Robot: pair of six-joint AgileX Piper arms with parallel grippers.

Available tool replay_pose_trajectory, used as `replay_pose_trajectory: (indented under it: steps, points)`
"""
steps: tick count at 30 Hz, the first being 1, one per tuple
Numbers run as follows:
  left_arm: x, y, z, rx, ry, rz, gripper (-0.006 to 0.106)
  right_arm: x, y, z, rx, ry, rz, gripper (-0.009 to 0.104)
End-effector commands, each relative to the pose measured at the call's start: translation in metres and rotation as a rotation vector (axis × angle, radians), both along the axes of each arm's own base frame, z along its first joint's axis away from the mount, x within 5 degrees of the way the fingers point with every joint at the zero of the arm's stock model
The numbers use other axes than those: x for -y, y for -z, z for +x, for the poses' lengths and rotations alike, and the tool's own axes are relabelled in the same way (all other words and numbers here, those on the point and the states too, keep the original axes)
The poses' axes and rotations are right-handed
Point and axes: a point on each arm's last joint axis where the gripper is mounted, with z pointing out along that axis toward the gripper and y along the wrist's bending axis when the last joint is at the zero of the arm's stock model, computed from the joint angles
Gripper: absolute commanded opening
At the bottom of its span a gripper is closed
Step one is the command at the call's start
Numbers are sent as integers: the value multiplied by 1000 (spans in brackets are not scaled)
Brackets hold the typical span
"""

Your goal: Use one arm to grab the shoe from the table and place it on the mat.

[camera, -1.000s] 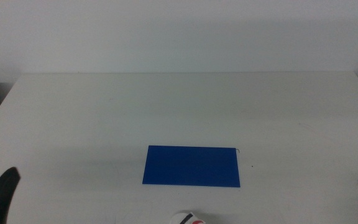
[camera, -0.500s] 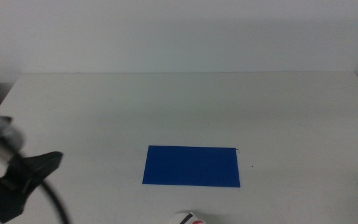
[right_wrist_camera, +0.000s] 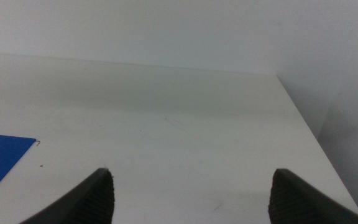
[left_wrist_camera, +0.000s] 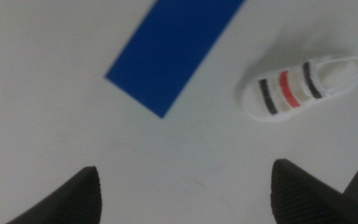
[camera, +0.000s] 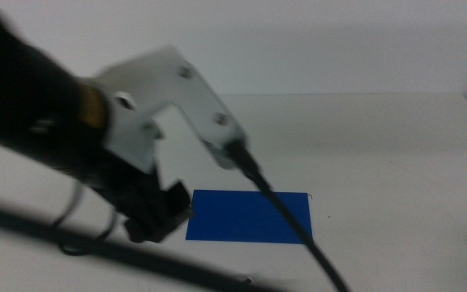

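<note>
Our left hand, jaws spread wide and empty, hangs above the plain white bench. The small white strapped shoe lies just beside the flat blue mat, ungrasped; everything remains. Our right hand waits, jaws apart.
</note>
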Motion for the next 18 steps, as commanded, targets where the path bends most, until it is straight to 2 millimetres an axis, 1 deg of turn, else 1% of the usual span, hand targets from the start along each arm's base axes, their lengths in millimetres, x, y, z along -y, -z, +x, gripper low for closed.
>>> replay_pose_trajectory:
  steps: [1,5,8,14,18]
  points:
    - [16,-6,4,16,35,-24,94,0,-7,-1,97,3,-18,64]
    - [36,13,8,-43,74,18,94,0,-7,-1,97,3,-18,64]
    - [45,21,8,-68,103,33,94,0,-7,-1,97,3,-18,64]
    - [56,23,-3,-62,184,55,94,0,-7,-1,97,3,-18,64]
    - [59,22,-7,-44,212,72,94,0,-7,-1,97,3,-18,64]
